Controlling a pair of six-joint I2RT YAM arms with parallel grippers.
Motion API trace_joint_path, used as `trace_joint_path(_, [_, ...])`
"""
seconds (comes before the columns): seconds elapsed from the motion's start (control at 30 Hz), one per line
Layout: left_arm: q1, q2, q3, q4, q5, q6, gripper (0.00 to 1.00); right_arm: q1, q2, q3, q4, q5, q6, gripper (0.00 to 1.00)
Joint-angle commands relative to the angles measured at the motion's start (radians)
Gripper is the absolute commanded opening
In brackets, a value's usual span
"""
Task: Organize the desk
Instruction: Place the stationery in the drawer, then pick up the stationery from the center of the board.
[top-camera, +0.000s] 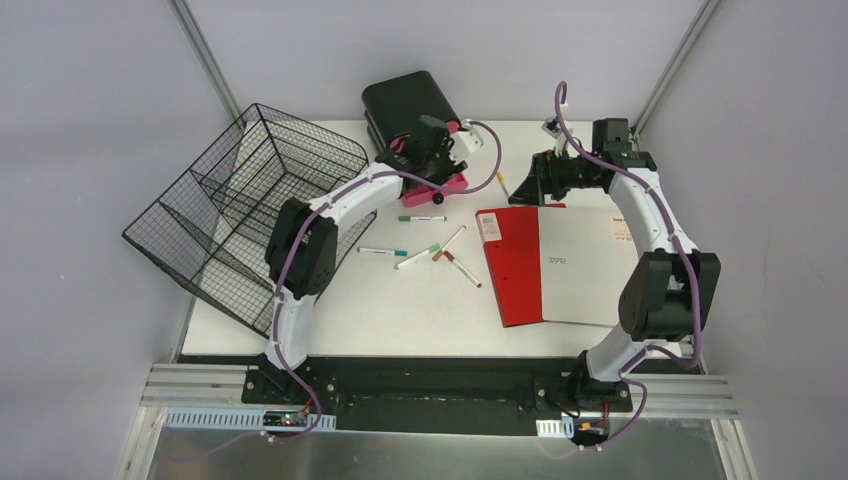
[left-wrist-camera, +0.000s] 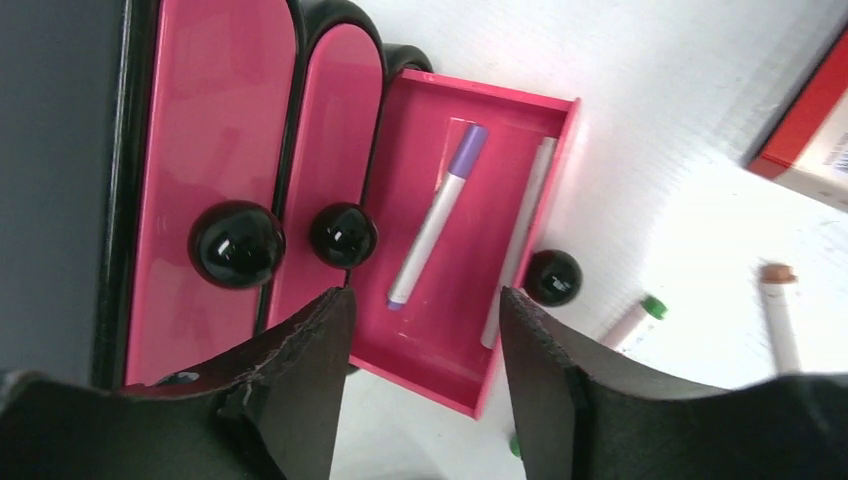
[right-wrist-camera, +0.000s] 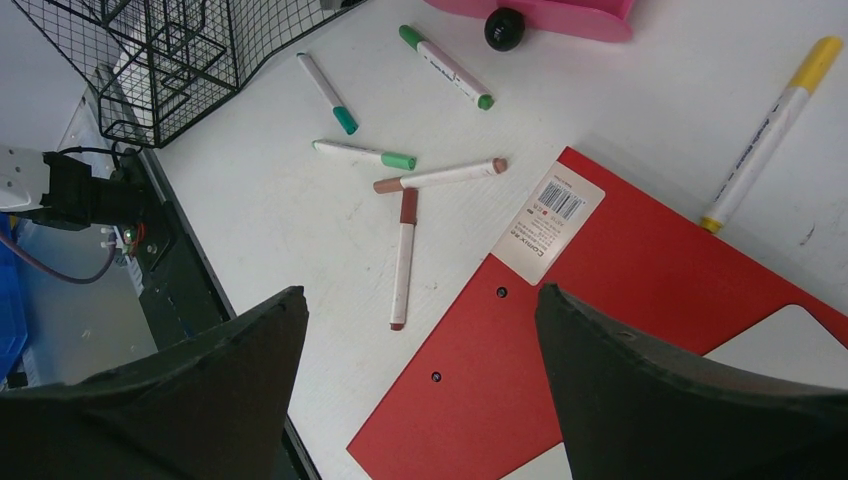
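The white desk (top-camera: 400, 310) carries a black drawer unit (top-camera: 405, 100) with pink fronts at the back. Its lowest pink drawer (left-wrist-camera: 450, 330) is pulled open and holds a purple-capped marker (left-wrist-camera: 437, 215) and a white pen (left-wrist-camera: 520, 240). My left gripper (left-wrist-camera: 420, 300) is open and empty just above the open drawer, also in the top view (top-camera: 437, 165). Several markers (top-camera: 421, 218) lie loose mid-desk, also in the right wrist view (right-wrist-camera: 440, 176). My right gripper (right-wrist-camera: 420, 300) is open and empty above the far left corner of a red-and-white notebook (top-camera: 560, 262).
A black wire basket (top-camera: 240, 200) lies tilted over the desk's left edge. A yellow-capped pen (right-wrist-camera: 770, 130) lies behind the notebook (right-wrist-camera: 640, 300). The open drawer's black knob (left-wrist-camera: 553, 277) faces the loose markers. Grey walls close in the back and sides.
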Motion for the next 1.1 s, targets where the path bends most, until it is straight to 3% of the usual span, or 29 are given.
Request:
trace_joint_path(0.0, [-0.009, -0.159, -0.051, 0.038, 0.05, -0.093, 0.6, -0.009, 0.009, -0.003, 0.043, 0.009, -0.005, 0.86])
trace_joint_path(0.37, [0.048, -0.395, -0.223, 0.035, 0.248, -0.385, 0.87, -0.008, 0.042, -0.011, 0.057, 0.044, 0.002, 0.86])
trace_joint_path(0.6, [0.147, -0.531, -0.36, 0.03, 0.469, -0.562, 0.9, -0.008, 0.053, -0.016, 0.064, 0.087, 0.001, 0.86])
trace_joint_path(0.83, [0.156, -0.687, -0.565, 0.116, 0.481, -0.536, 0.93, -0.006, 0.09, -0.008, 0.062, 0.177, -0.007, 0.87])
trace_joint_path(1.07, [0.155, -0.723, -0.606, 0.12, 0.473, -0.508, 0.93, 0.001, 0.109, 0.003, 0.061, 0.314, -0.031, 0.88])
